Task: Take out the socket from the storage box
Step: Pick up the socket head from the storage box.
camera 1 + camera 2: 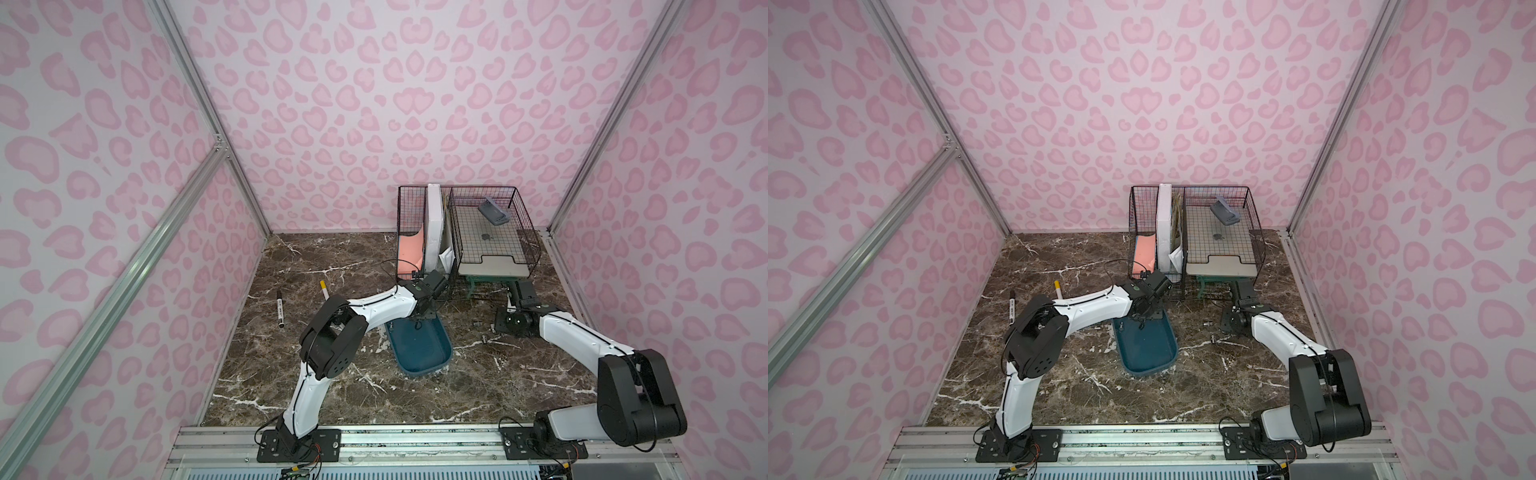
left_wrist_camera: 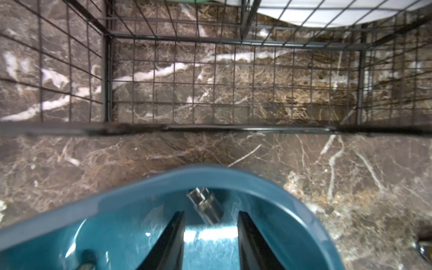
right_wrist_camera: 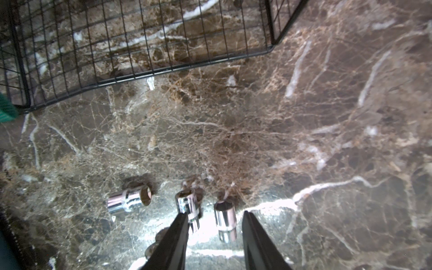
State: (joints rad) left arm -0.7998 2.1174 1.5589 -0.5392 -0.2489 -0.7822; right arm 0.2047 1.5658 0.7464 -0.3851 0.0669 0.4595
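The storage box (image 1: 428,357) (image 1: 1152,353), a dark teal tub, lies mid-table in both top views. My left gripper (image 1: 418,323) (image 2: 211,214) reaches down into its far end, open. A chrome socket (image 2: 205,205) lies on the tub floor just ahead of the fingertips, touching neither. A second metal piece (image 2: 87,264) shows blurred lower in the tub (image 2: 268,187). My right gripper (image 3: 214,214) hovers open over the marble to the right of the tub. One socket (image 3: 225,216) lies on its side between its fingers, unclamped. Another socket (image 3: 188,204) is beside one finger, and a third socket (image 3: 129,199) lies on its side.
A black wire-mesh basket (image 1: 528,232) stands at the back right, just beyond both grippers, holding a white tray and a grey object (image 1: 493,214). Two markers (image 1: 280,308) (image 1: 324,289) lie left of the left arm. Loose sockets (image 1: 477,322) (image 1: 1213,339) sit right of the tub.
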